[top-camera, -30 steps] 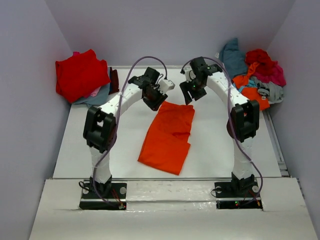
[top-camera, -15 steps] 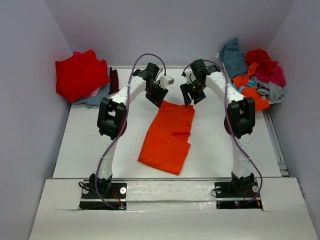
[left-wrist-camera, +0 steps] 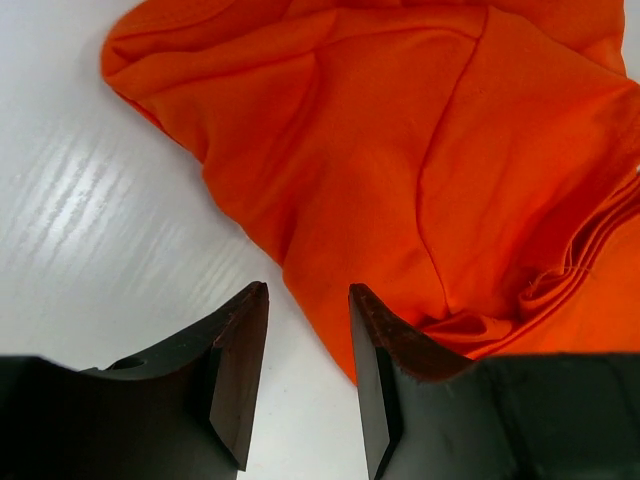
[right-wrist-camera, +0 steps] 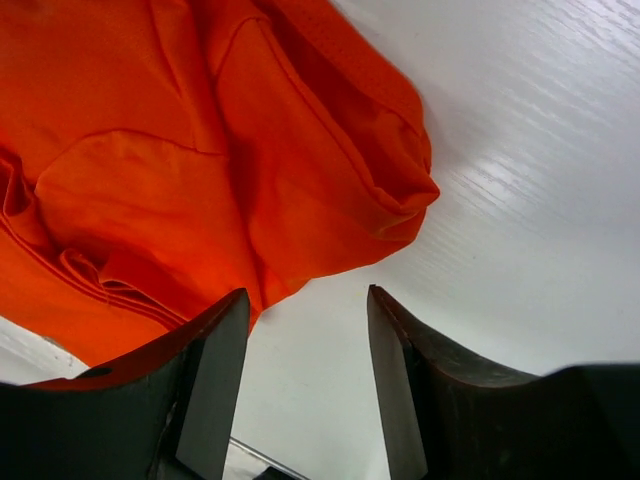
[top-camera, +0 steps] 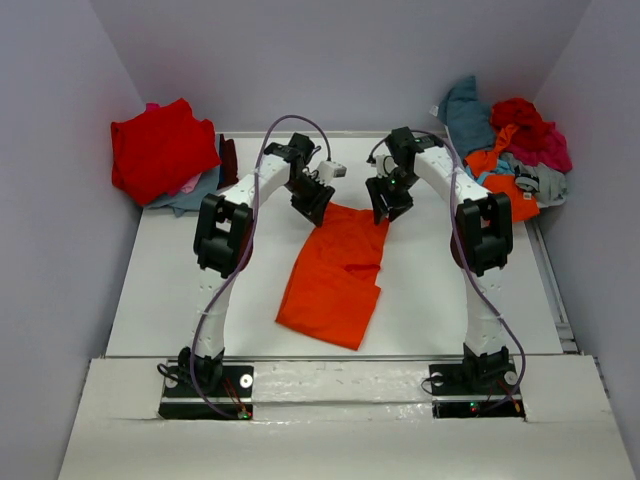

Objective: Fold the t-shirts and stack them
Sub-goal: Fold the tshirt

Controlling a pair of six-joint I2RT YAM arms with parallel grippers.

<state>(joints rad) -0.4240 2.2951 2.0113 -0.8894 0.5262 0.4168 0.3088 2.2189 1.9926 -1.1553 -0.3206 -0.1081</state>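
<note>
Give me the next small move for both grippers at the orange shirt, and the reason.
Probably ease both down, then close on the far corners of the orange t-shirt. The left gripper and right gripper stand open over that edge, one near each corner, holding nothing.

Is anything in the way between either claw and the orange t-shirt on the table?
Nothing visible. The left claw and right claw both hang open at the far corners of the orange t-shirt, with only bare table between them and the cloth.
</note>
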